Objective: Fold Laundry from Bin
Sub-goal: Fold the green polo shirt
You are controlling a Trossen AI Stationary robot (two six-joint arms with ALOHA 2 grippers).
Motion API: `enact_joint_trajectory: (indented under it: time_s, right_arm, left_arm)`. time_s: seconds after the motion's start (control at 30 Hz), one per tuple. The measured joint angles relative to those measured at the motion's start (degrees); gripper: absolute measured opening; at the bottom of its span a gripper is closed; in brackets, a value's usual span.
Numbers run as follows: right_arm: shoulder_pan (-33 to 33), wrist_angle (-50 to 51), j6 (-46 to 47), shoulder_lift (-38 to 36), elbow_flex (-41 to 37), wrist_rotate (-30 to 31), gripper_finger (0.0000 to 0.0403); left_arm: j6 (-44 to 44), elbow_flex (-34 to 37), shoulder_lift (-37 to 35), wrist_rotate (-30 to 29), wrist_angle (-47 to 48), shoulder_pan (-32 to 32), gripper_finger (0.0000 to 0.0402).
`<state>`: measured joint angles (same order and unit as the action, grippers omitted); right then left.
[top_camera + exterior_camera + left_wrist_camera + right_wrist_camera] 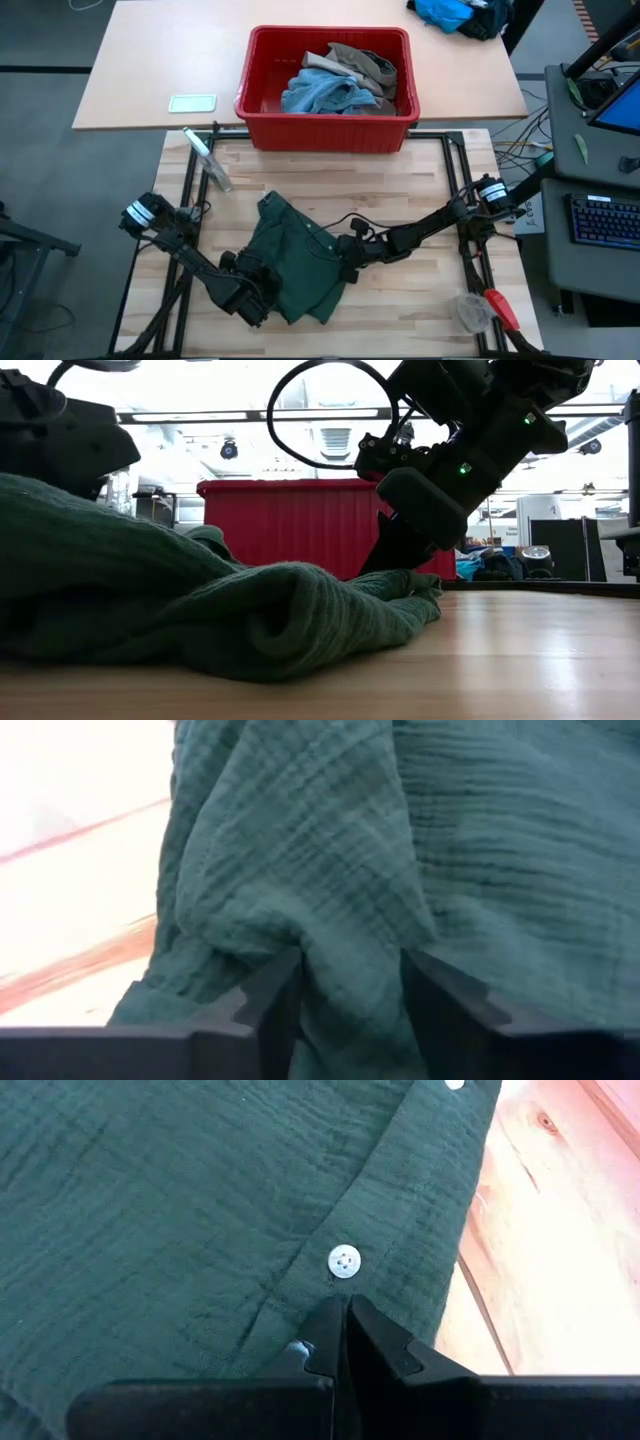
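A dark green shirt lies crumpled on the wooden table, seen close up in the low view (200, 610). My left gripper (266, 292) is at its near left part, closing on a bunch of cloth (350, 990). My right gripper (346, 254) is shut, its tips on the shirt's right edge (345, 1320) beside a white button (344, 1261). The red bin (330, 120) stands at the table's far edge and holds light blue denim (318, 92) and a khaki piece (365, 62). My left gripper has a gathered fold of the shirt's cloth (345, 955) between its two open fingers (275, 995), slanting down from the table's left. Creases run into the gap. The rest of the shirt lies on the table. My right gripper sets its shut fingertips (330, 1330) on the buttoned strip (385, 1230) at the shirt's right edge, slanting down from the table's right (400, 555). Whether any cloth is caught between the tips I cannot tell. The cloth there lies flat on the table.
A clear plastic piece (207, 160) lies at the far left of the wooden top. A clear cup (472, 312) and a red tool (502, 308) sit at the near right corner. A bright blue cloth heap (450, 12) lies far right, beyond the bin.
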<state>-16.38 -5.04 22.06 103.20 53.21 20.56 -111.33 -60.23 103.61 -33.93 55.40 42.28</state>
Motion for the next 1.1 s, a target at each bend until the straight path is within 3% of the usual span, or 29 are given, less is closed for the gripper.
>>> enact_joint_trajectory:
  time_s: [0.23, 0.37, 0.6, 0.73, 0.9, 1.1]
  right_arm:
    - [0.0, 0.02, 0.04, -0.02, 0.02, 0.0, 0.0012]
    - [0.0, 0.03, 0.04, -0.02, 0.02, 0.0, 0.0012]
    - [0.0, 0.04, 0.04, -0.02, 0.02, 0.0, 0.0012]
    - [0.0, 0.06, 0.04, -0.02, 0.02, 0.0, 0.0012]
    - [0.0, 0.06, 0.04, -0.02, 0.02, 0.0, 0.0012]
    - [0.0, 0.1, 0.04, -0.02, 0.02, 0.0, 0.0012]
  left_arm:
    - [3.63, 0.0, 0.02, 0.33, -0.3, 0.12, 0.001]
    - [5.79, -1.77, -0.04, 3.17, 3.39, 0.33, 0.0006]
    - [5.84, -10.8, -0.15, 7.16, 24.62, 0.53, 0.0001]
    - [5.87, -15.58, -0.23, 8.43, 32.19, 0.53, 0.0]
    - [6.98, -16.94, -0.24, 13.83, 31.78, 0.53, 0.0]
    - [5.85, -13.37, -0.23, 18.41, 24.62, 0.68, 0.0]
